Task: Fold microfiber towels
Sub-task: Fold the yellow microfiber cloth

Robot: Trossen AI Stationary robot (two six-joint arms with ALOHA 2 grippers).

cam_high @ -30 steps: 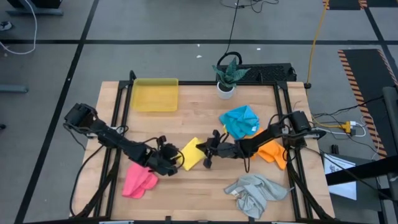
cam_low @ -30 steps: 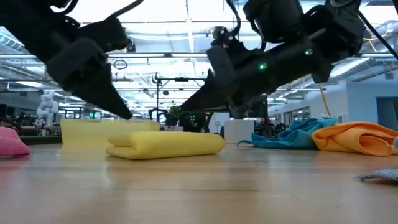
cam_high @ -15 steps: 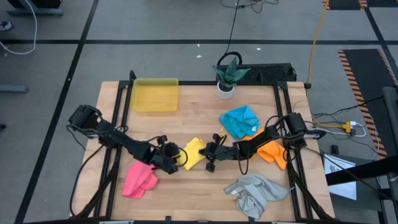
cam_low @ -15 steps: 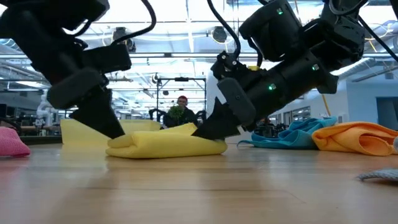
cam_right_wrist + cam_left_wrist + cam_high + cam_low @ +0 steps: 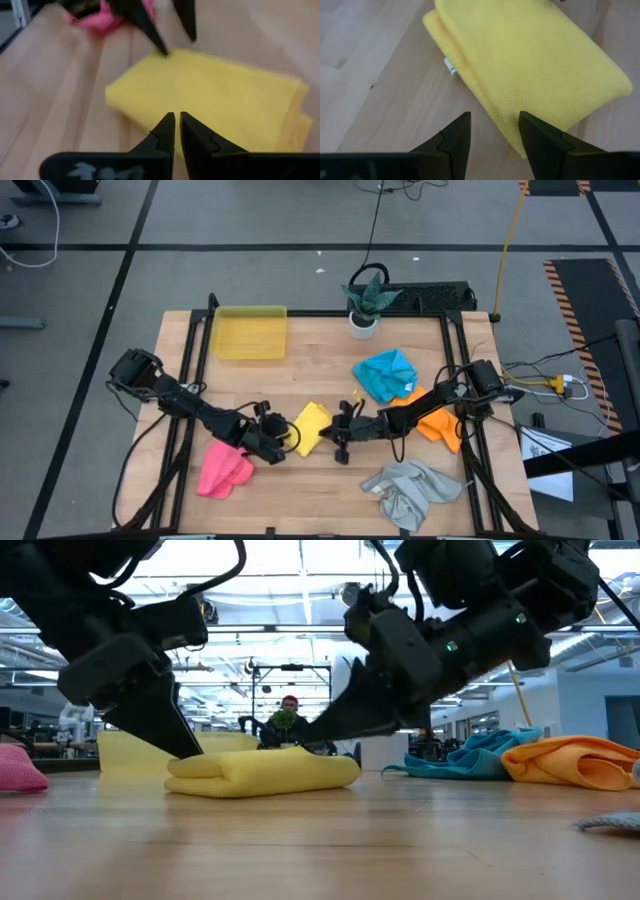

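Since a second ago the right claw has drawn in and now hovers shut at the yellow towel, which has been folded over into a smaller pad. The left claw stands open at the towel's opposite edge, holding nothing. Bare worktop lies beyond it. Five towels: yellow mid-worktop, pink near the front-left edge, blue, orange, grey.
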